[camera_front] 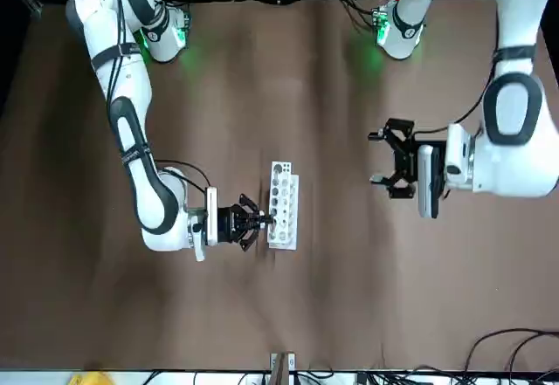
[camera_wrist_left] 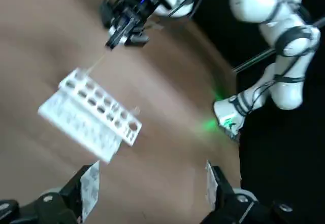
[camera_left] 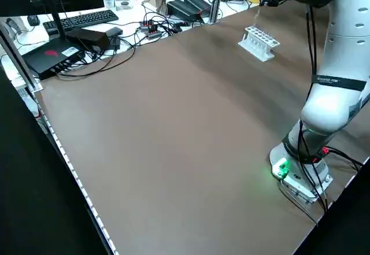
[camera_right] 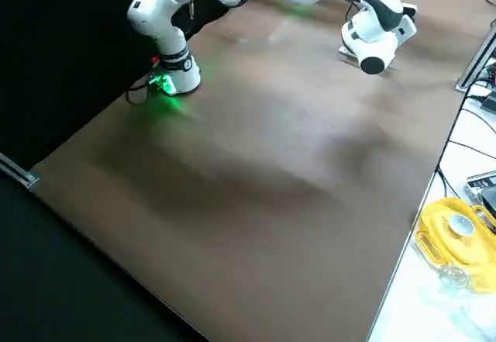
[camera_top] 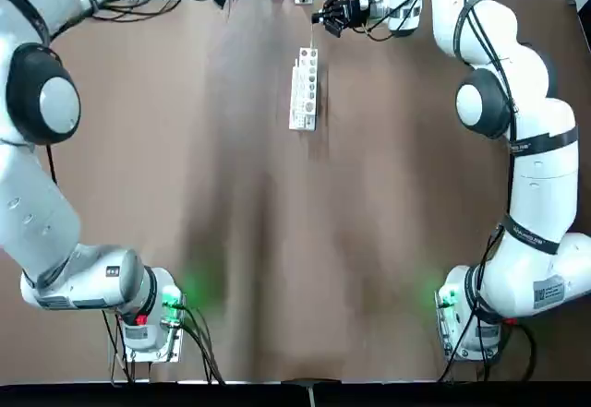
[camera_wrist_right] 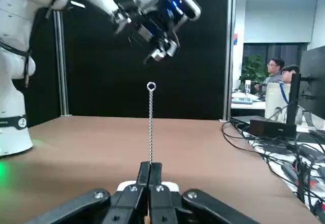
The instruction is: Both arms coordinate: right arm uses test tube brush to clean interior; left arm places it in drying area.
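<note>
Standing upright in right claw: test tube brush

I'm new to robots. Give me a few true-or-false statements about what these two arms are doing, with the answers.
1. The right gripper has its jaws shut on the test tube brush. True.
2. The left gripper holds the rack. False: its jaws are open and empty.
3. The rack lies toppled on its side. False: it stands on the table with its holes facing up.
4. The right gripper is at one end of the rack. True.
</note>
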Controlling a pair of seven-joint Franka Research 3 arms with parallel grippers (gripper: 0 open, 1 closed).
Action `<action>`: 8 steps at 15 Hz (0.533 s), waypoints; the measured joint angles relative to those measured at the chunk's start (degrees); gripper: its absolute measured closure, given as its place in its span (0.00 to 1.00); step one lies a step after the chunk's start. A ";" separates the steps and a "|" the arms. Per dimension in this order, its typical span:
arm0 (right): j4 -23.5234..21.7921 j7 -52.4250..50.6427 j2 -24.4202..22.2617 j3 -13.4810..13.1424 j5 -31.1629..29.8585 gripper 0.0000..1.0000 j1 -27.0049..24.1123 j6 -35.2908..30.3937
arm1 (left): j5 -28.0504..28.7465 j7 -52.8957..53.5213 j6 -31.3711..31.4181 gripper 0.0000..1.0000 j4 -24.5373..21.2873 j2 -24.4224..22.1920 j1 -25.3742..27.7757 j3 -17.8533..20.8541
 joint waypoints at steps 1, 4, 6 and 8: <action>0.00 0.01 -0.10 0.00 0.00 0.97 -0.07 -0.71 | -3.58 5.83 0.00 0.00 -0.04 1.76 0.11 0.03; 0.03 0.23 -0.34 -0.06 0.00 0.97 -0.66 -3.62 | -11.19 21.81 0.00 0.00 -0.09 7.42 0.01 -0.08; 0.07 1.10 -0.39 -0.06 0.00 0.97 -1.18 -5.61 | -14.79 31.35 0.00 0.00 -0.10 11.04 -0.11 -0.19; 0.18 1.64 -0.45 -0.07 0.00 0.97 -1.46 -6.26 | -18.63 41.92 0.01 0.00 -0.06 14.01 -0.48 -0.23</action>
